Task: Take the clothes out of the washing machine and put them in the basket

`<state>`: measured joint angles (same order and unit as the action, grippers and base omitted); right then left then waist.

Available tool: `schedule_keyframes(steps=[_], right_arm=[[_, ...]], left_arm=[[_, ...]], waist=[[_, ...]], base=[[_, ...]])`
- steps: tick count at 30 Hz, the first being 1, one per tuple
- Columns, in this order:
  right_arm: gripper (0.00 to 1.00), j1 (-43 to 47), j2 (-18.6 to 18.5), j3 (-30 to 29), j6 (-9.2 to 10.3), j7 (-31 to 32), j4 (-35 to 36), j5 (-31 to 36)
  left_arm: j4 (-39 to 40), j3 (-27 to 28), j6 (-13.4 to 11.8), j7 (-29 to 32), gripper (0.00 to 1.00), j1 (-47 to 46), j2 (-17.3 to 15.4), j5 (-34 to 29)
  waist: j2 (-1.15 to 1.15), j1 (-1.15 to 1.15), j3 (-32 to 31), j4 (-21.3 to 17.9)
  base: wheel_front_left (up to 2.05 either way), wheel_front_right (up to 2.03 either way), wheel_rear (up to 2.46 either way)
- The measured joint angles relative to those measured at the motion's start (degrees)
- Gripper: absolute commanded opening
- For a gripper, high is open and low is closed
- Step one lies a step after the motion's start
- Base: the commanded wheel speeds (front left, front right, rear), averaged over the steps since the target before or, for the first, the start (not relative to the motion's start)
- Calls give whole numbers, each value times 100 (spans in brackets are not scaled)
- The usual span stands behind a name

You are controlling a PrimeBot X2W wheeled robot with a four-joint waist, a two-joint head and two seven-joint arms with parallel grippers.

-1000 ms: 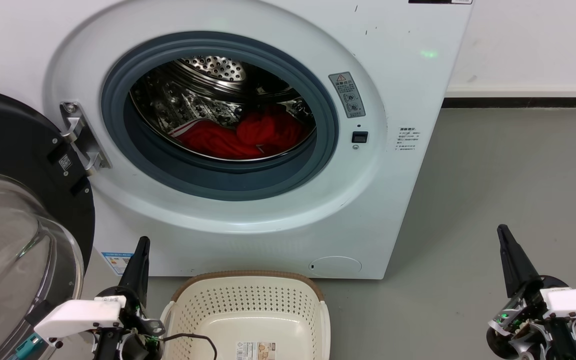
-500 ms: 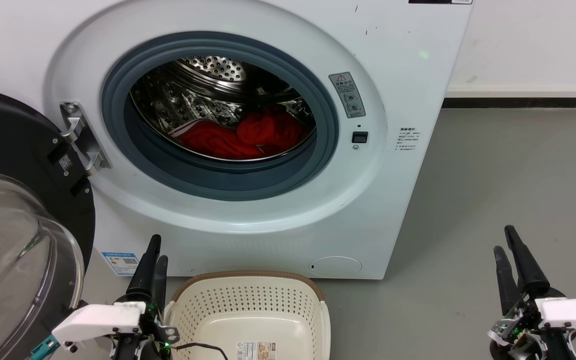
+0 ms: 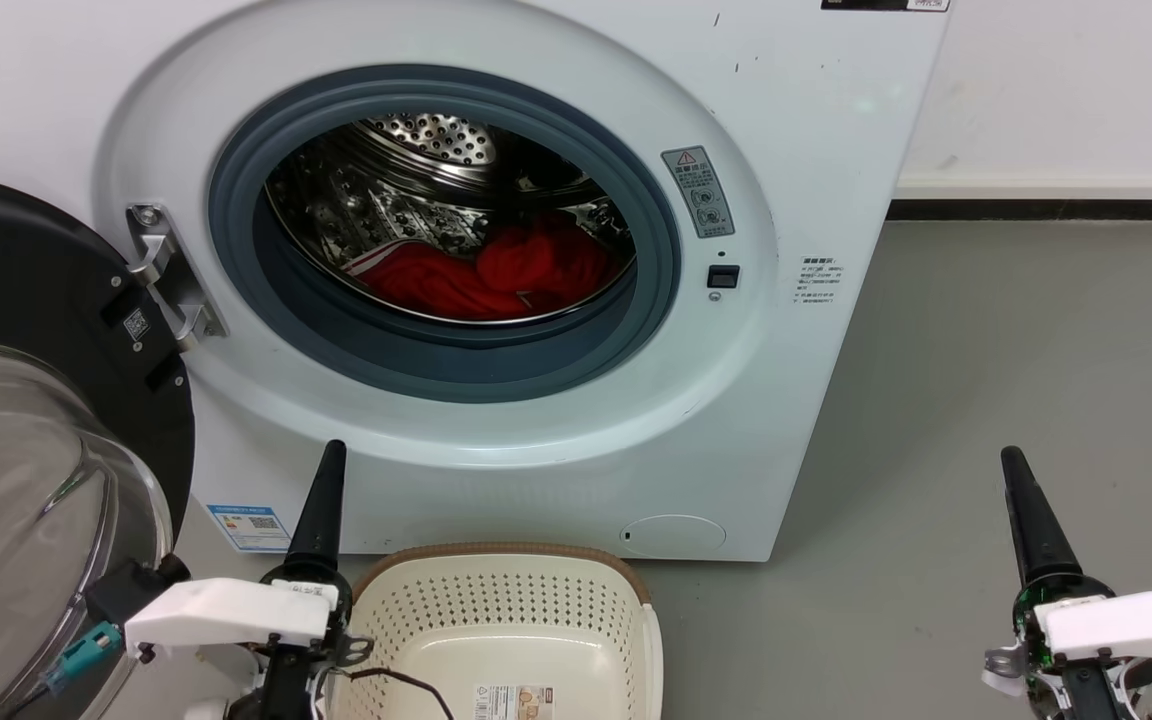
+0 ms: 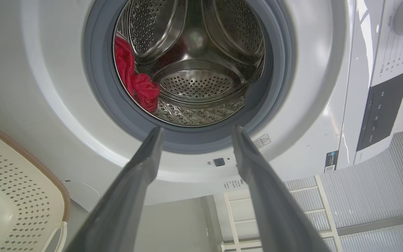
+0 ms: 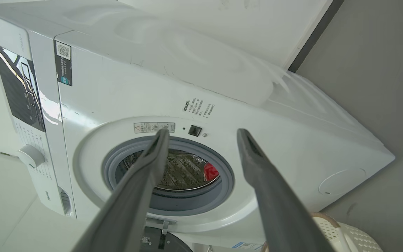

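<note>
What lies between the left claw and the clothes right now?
Left wrist view: just the grey porthole seal lies between the left claw and the clothes; nothing else blocks the way.

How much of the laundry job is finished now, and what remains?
Done: the door of the washing machine stands open. In hand: nothing yet; the left gripper and right gripper are both open and empty, pointing at the porthole from outside. Left: the red clothes lie in the drum and the basket holds no clothes, so everything remains.
</note>
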<state>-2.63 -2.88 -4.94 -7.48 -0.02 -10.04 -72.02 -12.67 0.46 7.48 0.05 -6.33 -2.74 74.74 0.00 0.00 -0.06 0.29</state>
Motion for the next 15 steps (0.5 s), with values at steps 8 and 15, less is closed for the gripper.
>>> schedule_keyframes(steps=[8, 15], right_arm=[[100, 62, 1, 89, 0, -166, 105, 1087], [100, 156, 1, 133, 0, -355, 188, 2240]], left_arm=[[97, -104, -18, -180, 100, -58, -1, -999], [83, -319, -70, -359, 100, -107, -1, -2017]], waist=[[0, 0, -19, 16], [0, 0, -42, 37]], base=[[0, 0, 0], [0, 0, 0]])
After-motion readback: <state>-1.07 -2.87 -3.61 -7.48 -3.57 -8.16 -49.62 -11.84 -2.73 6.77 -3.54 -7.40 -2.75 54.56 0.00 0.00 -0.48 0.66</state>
